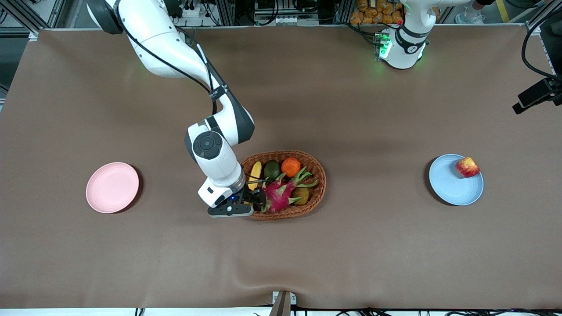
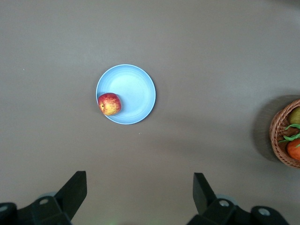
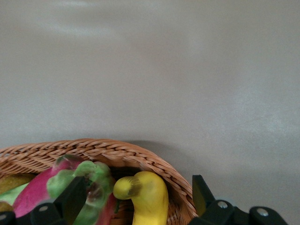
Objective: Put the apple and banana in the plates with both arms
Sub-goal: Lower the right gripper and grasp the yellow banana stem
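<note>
Apple [image 1: 467, 167]: on blue plate [image 1: 452, 188] | right gripper [image 3: 136, 199]: spread wide, straddling banana [image 3: 146, 194] in basket [image 1: 317, 175]; grip it mid-length | left gripper [image 2: 139, 197]: released, waiting above blue plate

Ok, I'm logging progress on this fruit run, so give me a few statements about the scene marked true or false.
1. The apple lies on the blue plate. True.
2. The banana lies on the pink plate. False: it is in the basket; the pink plate holds nothing.
3. The right gripper is open over the basket, above the banana. True.
4. The left gripper is shut on the apple. False: it is open, high over the table, holding nothing.
5. The dragon fruit sits on the table beside the basket. False: it lies in the basket.
</note>
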Controlling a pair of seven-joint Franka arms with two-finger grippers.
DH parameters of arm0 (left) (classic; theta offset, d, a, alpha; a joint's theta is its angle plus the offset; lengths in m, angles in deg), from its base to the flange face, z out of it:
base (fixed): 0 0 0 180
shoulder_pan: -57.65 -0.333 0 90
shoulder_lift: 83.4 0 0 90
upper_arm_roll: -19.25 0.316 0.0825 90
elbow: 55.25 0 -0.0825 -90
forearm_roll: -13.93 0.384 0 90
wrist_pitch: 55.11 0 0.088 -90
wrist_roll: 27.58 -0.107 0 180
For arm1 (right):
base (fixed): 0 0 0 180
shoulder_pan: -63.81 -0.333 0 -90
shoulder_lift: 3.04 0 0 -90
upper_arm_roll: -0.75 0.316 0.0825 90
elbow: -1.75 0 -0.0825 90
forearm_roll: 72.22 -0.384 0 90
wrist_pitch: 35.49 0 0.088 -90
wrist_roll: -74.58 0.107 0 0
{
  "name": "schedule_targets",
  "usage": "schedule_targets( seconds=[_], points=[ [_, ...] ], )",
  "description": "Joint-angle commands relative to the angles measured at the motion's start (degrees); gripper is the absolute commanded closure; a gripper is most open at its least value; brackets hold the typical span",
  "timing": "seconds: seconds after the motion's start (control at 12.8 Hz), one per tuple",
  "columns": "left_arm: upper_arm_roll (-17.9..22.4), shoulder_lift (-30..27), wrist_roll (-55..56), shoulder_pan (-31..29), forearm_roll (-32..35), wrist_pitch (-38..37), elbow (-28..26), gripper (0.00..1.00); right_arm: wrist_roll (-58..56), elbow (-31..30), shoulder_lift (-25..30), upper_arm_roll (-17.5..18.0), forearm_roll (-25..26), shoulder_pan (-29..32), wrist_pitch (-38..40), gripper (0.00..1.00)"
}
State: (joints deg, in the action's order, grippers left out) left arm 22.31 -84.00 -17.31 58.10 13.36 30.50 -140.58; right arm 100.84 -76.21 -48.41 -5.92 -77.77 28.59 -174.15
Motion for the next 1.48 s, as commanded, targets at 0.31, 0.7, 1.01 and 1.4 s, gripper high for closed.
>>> schedule_targets(
  seconds=[0.31, 0.7, 1.01, 1.4],
  points=[
    [0.45, -0.37, -0.6, 0.07, -0.4, -0.01, 0.07, 0.0, 2.56, -0.61, -1.04, -0.54, -0.52, -0.29, 0.15, 0.14],
    [0.45, -0.37, -0.25, 0.33, 0.13, -0.44, -0.27, 0.0, 4.5, -0.52, -1.92, -0.54, -0.61, -0.55, 0.06, 0.26],
    [0.01, -0.45, -0.43, 0.51, 0.13, -1.24, -0.63, 0.0, 9.6, -0.44, -2.71, -0.54, -0.52, -1.43, -0.12, 0.33],
    [-0.86, -0.37, -0.6, 0.95, 0.05, -1.15, -0.71, 0.0, 8.72, -0.26, -2.53, -0.62, 0.36, -2.13, -0.03, 0.46]
  ],
)
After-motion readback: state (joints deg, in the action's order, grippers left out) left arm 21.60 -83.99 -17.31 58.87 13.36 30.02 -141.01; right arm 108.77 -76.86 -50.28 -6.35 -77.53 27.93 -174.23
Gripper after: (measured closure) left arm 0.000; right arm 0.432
